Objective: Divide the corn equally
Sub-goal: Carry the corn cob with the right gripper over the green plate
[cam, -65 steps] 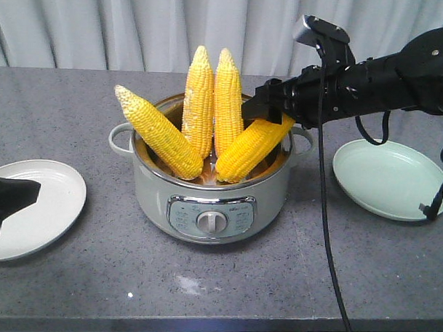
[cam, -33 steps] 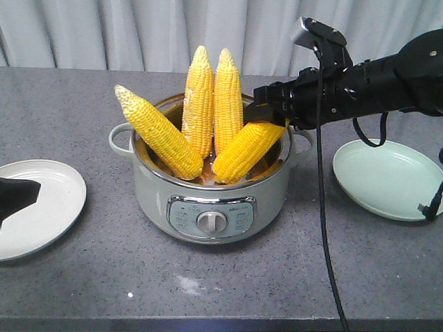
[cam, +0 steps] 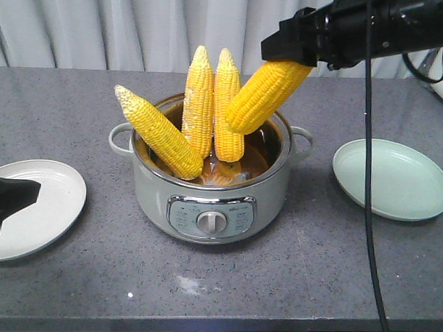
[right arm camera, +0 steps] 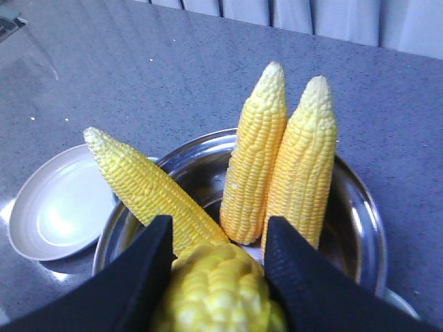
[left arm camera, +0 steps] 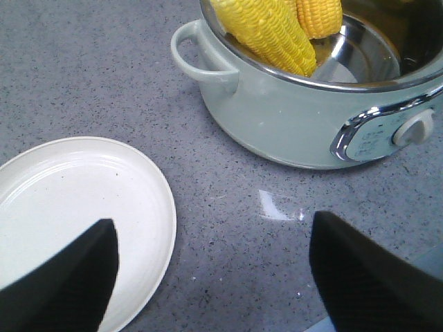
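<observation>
Raised above the pot point(cam: 206, 191), one cob point(cam: 266, 91) hangs clamped in right pincer point(right arm camera: 216, 238).

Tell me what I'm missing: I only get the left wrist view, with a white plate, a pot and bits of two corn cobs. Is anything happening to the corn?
Observer: Yes. The right claw is shut on a raised cob, tilted above the pot.
Operator: How many cobs are in the pot?
Observer: Three: two upright cobs side by side and a leaning cob tipped toward your white plate.
Operator: Is there a second plate?
Observer: Yes, a pale green plate sits across the pot from the white one, with nothing on it.
</observation>
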Action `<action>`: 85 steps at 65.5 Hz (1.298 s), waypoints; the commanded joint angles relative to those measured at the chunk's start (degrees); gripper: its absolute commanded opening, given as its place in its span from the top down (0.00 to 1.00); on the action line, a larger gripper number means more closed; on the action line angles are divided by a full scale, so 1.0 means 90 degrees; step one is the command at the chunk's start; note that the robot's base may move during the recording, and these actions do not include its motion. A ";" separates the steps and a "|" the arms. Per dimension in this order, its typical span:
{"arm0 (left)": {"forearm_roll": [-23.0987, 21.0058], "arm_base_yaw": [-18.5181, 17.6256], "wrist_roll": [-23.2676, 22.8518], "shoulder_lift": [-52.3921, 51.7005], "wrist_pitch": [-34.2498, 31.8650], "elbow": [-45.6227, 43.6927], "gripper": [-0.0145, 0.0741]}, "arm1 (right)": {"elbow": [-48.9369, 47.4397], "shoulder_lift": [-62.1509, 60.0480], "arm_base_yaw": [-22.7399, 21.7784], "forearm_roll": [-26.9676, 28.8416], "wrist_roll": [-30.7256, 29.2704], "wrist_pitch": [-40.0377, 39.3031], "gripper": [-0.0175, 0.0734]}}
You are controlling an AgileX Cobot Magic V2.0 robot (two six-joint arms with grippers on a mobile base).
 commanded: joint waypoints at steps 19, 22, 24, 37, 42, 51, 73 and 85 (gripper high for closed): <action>-0.0139 -0.0034 -0.0010 -0.0024 -0.0326 -0.0202 0.23 | -0.1252 -0.0276 -0.0011 -0.3633 0.2229 0.1232 0.58; -0.0139 -0.0034 -0.0010 -0.0024 -0.0326 -0.0202 0.23 | -0.1252 -0.0276 -0.0011 -0.4030 0.2397 0.1311 0.58; -0.0139 -0.0034 -0.0010 -0.0024 -0.0326 -0.0202 0.23 | -0.1252 -0.0276 -0.0017 -0.4270 0.2505 0.1366 0.58; -0.0139 -0.0034 -0.0010 -0.0024 -0.0326 -0.0202 0.23 | -0.1252 -0.0254 -0.0021 -0.5419 0.2985 0.1689 0.58; -0.0139 -0.0034 -0.0010 -0.0024 -0.0326 -0.0202 0.23 | -0.1252 -0.0203 -0.0233 -0.5470 0.3071 0.1876 0.58; -0.0139 -0.0034 -0.0010 -0.0024 -0.0326 -0.0202 0.23 | -0.1252 0.0018 -0.0873 -0.5130 0.3111 0.2223 0.58; -0.0139 -0.0034 -0.0010 -0.0024 -0.0326 -0.0202 0.23 | -0.1242 0.0859 -0.1734 -0.4395 0.2851 0.2357 0.58; -0.0139 -0.0034 -0.0010 -0.0024 -0.0326 -0.0202 0.23 | -0.1242 0.1335 -0.1734 -0.4292 0.2789 0.2357 0.58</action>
